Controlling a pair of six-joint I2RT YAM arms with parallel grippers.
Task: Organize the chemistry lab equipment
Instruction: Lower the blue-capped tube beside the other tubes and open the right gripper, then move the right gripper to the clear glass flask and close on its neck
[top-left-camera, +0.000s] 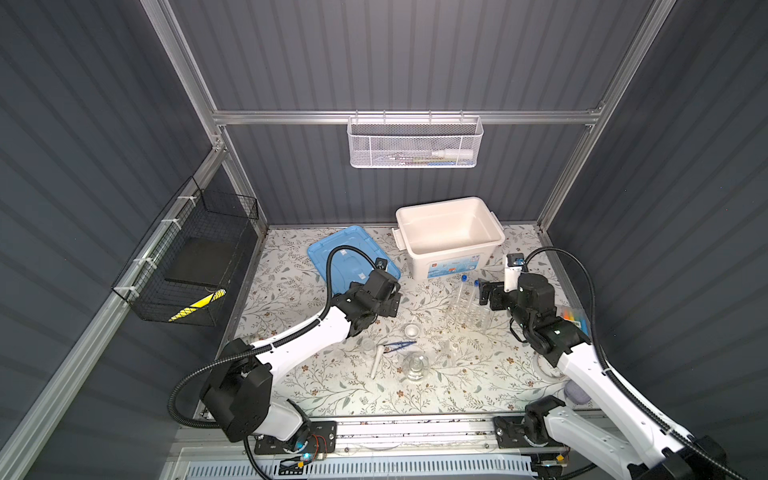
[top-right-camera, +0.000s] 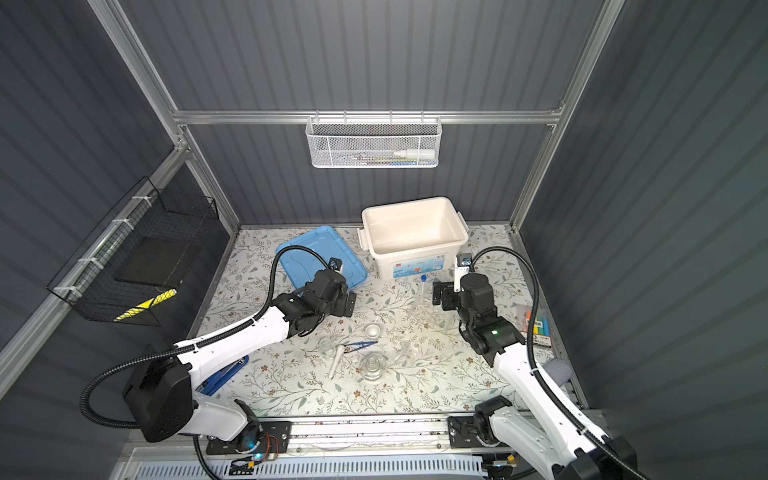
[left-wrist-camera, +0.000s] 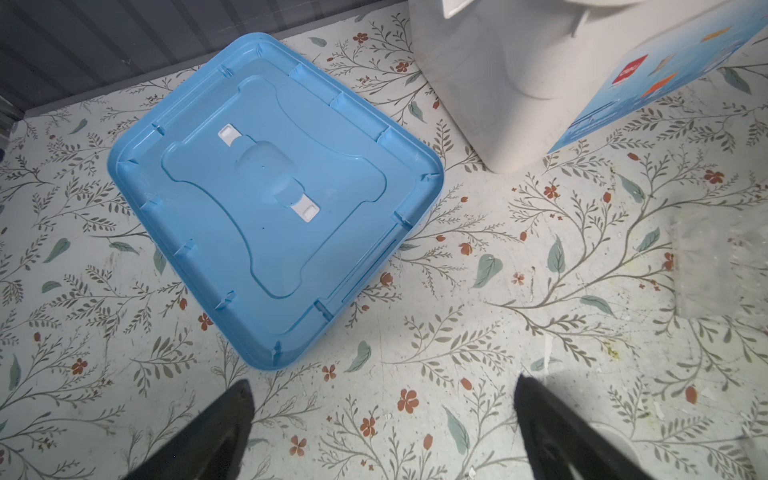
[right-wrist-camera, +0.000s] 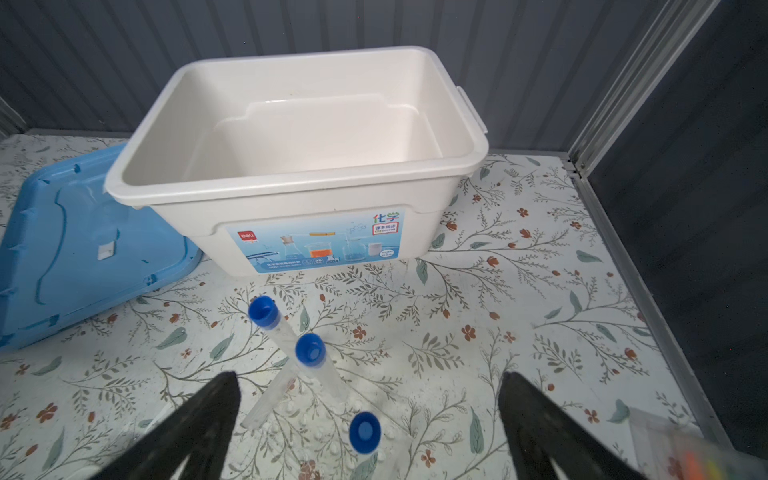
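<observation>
While the blue-capped test tubes (top-left-camera: 462, 284) lean in the clear rack (top-left-camera: 467, 318) just ahead of the right gripper (top-left-camera: 483, 296) in a top view, seating them looks like the step in hand. In the left wrist view the left gripper (left-wrist-camera: 384, 384) gapes empty, with the blue lid (left-wrist-camera: 274, 199) ahead of it. In the right wrist view the right jaws stand wide, with three caps (right-wrist-camera: 365, 432) untouched between the fingers (right-wrist-camera: 208, 415) and the white bin (right-wrist-camera: 291, 208) beyond. I'd rise straight up, clear of the caps.

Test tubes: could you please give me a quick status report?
Both open, empty: left gripper, right gripper. Three test tubes lean in clear rack. Empty white bin, blue lid off. Bin unobstructed.
</observation>
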